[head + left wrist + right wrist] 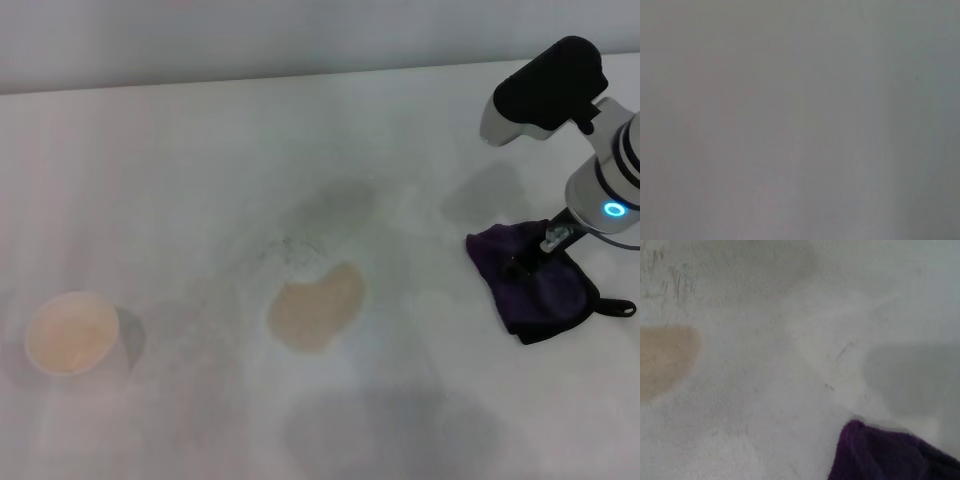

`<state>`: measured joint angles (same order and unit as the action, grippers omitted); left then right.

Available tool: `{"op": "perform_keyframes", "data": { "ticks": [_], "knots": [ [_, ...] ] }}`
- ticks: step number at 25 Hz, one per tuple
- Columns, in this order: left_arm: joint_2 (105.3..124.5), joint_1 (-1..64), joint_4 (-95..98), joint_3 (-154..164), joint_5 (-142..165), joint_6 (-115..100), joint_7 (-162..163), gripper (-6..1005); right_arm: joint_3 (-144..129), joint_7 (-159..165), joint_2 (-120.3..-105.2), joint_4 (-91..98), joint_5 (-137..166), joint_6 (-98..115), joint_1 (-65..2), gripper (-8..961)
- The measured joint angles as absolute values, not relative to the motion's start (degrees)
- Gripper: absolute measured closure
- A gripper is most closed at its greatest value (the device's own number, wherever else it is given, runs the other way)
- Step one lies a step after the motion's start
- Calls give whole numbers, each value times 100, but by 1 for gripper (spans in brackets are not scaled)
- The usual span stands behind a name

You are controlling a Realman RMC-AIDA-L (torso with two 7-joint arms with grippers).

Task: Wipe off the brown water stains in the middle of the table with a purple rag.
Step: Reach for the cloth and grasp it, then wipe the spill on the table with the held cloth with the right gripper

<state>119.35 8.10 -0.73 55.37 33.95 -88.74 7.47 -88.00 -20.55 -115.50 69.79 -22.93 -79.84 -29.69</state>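
Right gripper (528,262) sits down on the purple rag (535,283) at about three o'clock on the table (180,180); whether its fingers have closed on the cloth I cannot tell. The rag looks soft, light and floppy, likely to bunch, so a pinch on a raised fold near its middle seems best. The brown stain (317,307) lies at the centre, well apart, towards nine o'clock from the rag. A paper cup (72,333) stands far off at nine o'clock. The left gripper is out of sight.
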Motion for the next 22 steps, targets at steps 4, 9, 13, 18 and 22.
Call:
{"op": "perform_keyframes", "data": {
  "ticks": [4,9,13,18,22],
  "knots": [
    [11935,815,-79,5537,3384,-8876,747,112,-8861,-2021,-11549,6980,-2293,-7954,-2995,649],
    [11935,818,-80,5537,3378,-8877,747,112,-8944,-2021,-11556,7009,-2330,-7930,-3044,774],
    [11935,825,-80,5537,3373,-8878,747,112,-9197,-1996,-11581,7016,-2347,-7881,-3112,863],
    [11935,838,-79,5537,3366,-8878,747,112,-9552,-1933,-11594,6960,-2443,-7793,-3228,866],
    [11935,875,-79,5537,3368,-8878,747,112,-9982,-1933,-11599,6966,-2733,-7629,-3421,882]
  ]
}}
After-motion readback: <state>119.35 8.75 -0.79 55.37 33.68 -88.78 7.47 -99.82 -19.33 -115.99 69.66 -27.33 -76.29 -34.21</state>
